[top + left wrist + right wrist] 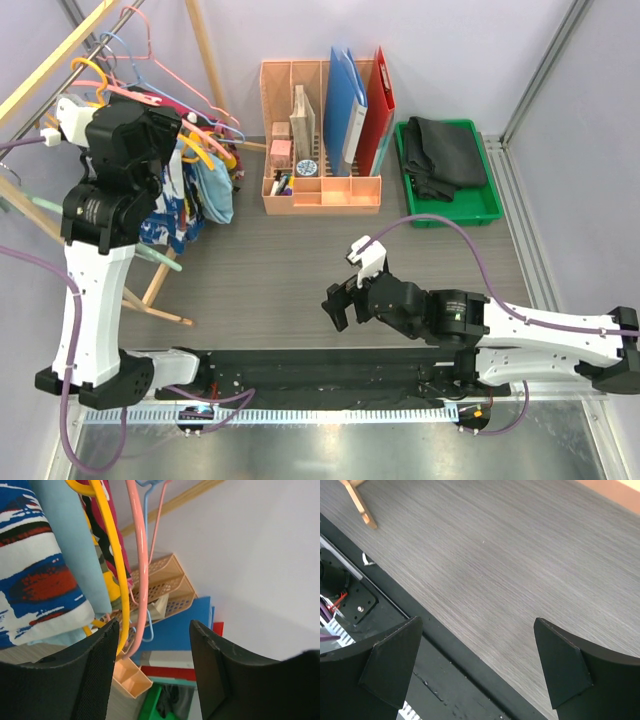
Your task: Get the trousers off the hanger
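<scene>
Black trousers (440, 150) lie in the tray (455, 218); the other trousers (40, 575) hang on hangers (112, 570), so most is left; the left gripper (154, 630) stands spread beside them, pinching nothing; the right gripper (477, 625) gapes over the table (510, 555).

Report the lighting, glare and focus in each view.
Top external view: even, sharp light, with a dull sheen on the metal strip at the near edge. Left wrist view: the left fingers are dark and soft, the white wall bright. Right wrist view: the table grain is crisp, the right fingers shadowed.
</scene>
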Available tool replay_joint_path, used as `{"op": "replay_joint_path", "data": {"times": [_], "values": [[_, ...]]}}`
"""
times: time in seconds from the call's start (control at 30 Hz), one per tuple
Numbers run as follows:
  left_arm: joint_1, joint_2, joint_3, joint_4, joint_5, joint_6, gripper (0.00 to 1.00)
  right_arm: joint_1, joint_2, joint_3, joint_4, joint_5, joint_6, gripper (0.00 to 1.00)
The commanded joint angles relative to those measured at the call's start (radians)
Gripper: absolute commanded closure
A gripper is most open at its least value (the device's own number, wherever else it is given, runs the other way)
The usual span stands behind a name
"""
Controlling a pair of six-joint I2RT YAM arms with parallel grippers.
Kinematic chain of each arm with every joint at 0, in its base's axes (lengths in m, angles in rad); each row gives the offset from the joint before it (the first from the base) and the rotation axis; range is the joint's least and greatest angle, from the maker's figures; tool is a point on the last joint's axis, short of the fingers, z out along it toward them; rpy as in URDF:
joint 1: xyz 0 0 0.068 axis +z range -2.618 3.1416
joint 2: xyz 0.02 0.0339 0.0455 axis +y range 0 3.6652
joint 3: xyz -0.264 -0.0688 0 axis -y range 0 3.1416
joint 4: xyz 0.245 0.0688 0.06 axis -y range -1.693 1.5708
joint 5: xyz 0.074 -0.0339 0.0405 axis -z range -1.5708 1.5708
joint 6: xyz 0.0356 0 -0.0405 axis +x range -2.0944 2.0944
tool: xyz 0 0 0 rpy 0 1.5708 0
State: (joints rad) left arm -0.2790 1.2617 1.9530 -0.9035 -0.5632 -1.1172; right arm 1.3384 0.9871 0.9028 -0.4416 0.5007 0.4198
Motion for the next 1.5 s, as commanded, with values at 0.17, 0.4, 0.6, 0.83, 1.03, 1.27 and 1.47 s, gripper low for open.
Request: {"op": "replay_joint_path", "data": {"times": [0.17, 0.4, 0.6, 0.83, 1.03, 1.27, 1.47], "values": [[-0.028, 0.045, -0.034, 0.047, -0.236, -0.024, 0.43, -0.007, -0.094, -0.008, 0.014, 0.068, -0.007, 0.01], [-0.029, 0.025, -0.12, 0.11, -0.251, -0.027, 0.62, -0.008, -0.146, -0.027, -0.008, 0.108, -0.012, 0.01], [-0.029, 0.001, -0.206, 0.179, -0.253, -0.03, 0.68, -0.01, -0.15, -0.035, -0.012, 0.121, -0.016, 0.01], [-0.029, 0.025, -0.215, 0.25, -0.262, 0.022, 0.75, -0.01, -0.154, -0.041, -0.016, 0.128, -0.018, 0.01], [-0.029, -0.01, -0.291, 0.379, -0.254, 0.108, 0.84, -0.011, -0.159, -0.044, -0.014, 0.13, -0.019, 0.01], [-0.029, -0.099, -0.477, 0.601, -0.187, 0.278, 1.0, -0.012, -0.157, -0.031, -0.016, 0.124, -0.023, 0.01], [-0.038, -0.154, -0.542, 0.725, -0.135, 0.434, 1.0, -0.012, -0.139, -0.022, -0.017, 0.11, -0.01, 0.01]]}}
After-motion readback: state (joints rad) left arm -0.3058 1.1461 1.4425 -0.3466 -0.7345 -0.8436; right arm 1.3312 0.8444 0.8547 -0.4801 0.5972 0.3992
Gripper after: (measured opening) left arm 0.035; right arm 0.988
